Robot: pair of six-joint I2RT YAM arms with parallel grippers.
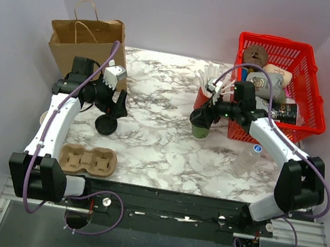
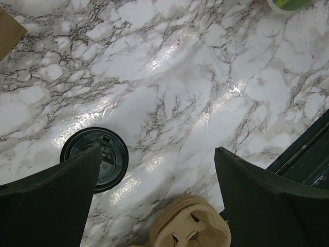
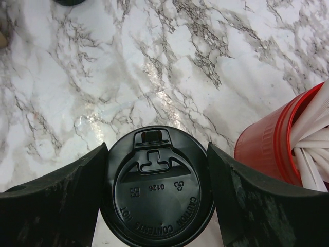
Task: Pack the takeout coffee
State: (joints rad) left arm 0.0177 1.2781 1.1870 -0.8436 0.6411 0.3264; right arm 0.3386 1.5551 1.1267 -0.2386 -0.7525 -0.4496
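The takeout coffee, an olive-green cup (image 1: 200, 131), stands mid-table under a round black lid (image 3: 157, 190). My right gripper (image 1: 205, 117) is over it, and its two fingers press the lid's left and right edges in the right wrist view (image 3: 157, 146). The cup body is hidden under the lid there. Its base shows at the top edge of the left wrist view (image 2: 288, 4). My left gripper (image 1: 113, 110) is open and empty (image 2: 158, 150) above the table, with a second loose black lid (image 2: 103, 154) lying by its left finger.
A tan two-cup carrier (image 1: 88, 160) lies near the front left. A brown paper bag (image 1: 87, 41) stands at the back left. A red cup of white sticks (image 1: 209, 85) stands just behind the coffee. A red basket (image 1: 317, 66) of items and a clear bottle (image 1: 249, 158) are on the right.
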